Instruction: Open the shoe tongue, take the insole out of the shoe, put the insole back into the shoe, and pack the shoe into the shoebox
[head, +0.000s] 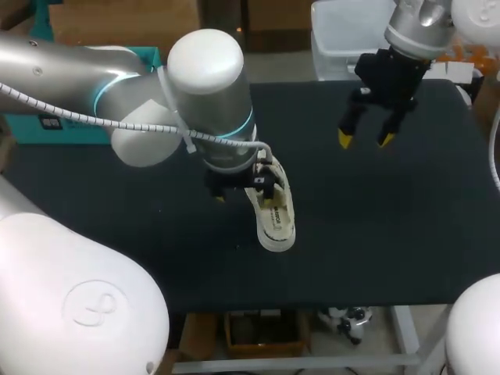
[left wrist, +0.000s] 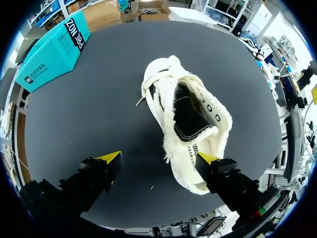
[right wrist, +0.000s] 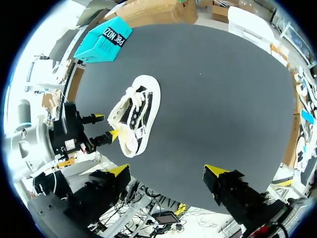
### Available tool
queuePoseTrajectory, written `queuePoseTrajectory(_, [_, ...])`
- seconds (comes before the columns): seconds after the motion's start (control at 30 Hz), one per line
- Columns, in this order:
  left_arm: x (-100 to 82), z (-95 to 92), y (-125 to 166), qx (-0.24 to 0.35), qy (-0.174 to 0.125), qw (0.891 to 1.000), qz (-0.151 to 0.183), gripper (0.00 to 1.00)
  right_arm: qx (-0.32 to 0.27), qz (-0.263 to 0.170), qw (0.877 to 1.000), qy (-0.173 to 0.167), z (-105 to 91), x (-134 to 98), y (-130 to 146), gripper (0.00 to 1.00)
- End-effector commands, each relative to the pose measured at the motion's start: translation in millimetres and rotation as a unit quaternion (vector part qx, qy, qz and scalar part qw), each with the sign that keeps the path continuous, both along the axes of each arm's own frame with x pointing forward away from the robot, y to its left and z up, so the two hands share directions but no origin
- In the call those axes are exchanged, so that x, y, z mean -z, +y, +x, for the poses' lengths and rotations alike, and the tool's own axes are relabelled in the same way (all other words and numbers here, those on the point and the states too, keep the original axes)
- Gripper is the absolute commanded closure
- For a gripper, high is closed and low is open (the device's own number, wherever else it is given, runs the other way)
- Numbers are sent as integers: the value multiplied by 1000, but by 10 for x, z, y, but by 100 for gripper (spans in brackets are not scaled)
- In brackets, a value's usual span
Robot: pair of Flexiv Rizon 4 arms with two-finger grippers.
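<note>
Black table w/ 1 shoe; L gripper spread beside it, R gripper spread aloft.

The counter has a dark, flat top. One white shoe rests on it near the middle, opening upward. A teal box lies at one corner.

You are getting a wide stretch of bare table running across the right half and lower middle of the head view. The shoe is lying just right of centre, and your left arm is hanging over its upper end, closing off any approach from the upper left. The right gripper is hovering with its fingers spread at upper right, well apart from the shoe. The teal shoebox is taking up the far left edge.
</note>
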State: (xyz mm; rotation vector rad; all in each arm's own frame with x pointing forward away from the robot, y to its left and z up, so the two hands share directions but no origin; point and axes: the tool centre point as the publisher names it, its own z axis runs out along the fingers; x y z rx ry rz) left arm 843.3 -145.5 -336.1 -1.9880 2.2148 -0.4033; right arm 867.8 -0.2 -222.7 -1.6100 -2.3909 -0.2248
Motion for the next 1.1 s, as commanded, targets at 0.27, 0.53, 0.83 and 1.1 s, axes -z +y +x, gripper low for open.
queuePoseTrajectory(0.27, [152,130,-79,0,12,1000,-1,11,-87,-20,996,-16,34,75,-138,0])
queuePoseTrajectory(0.53, [161,192,-89,-2,13,1000,5,27,-155,-62,985,-39,6,49,-197,0])
queuePoseTrajectory(0.83, [190,278,-126,-9,16,1000,10,35,-184,-69,979,-52,-22,100,-299,0])
queuePoseTrajectory(1.1, [245,373,-127,-23,19,999,12,53,-221,-104,968,-50,-42,113,-254,0])
